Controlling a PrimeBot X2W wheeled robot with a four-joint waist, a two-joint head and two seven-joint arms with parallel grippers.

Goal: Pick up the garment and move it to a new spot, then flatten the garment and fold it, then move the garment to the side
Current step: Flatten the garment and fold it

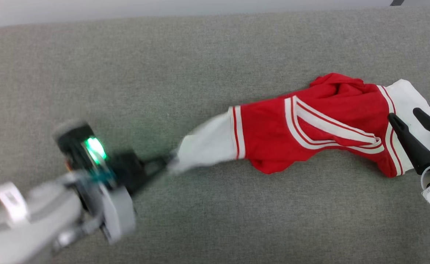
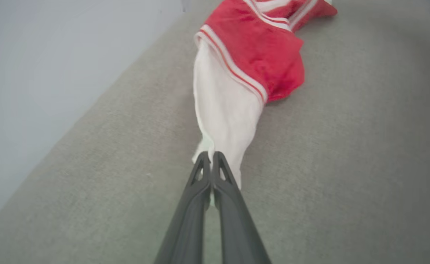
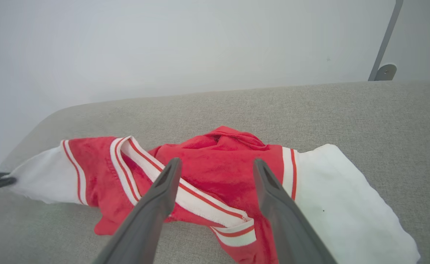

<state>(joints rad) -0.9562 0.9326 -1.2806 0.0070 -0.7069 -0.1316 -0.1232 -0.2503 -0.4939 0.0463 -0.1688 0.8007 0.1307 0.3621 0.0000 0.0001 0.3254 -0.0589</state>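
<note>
The small red jersey shirt with white short sleeves (image 1: 310, 121) lies on the grey woven fabric surface (image 1: 200, 55), stretched between the two grippers. One sleeve's tip sits pinched in the left gripper (image 1: 167, 161), and the rest of the shirt lies straight ahead of its fingertips. Ahead of the right gripper (image 1: 404, 113), whose fingers are spread apart, lies the shirt's bunched body, with the other sleeve just to its right.
</note>
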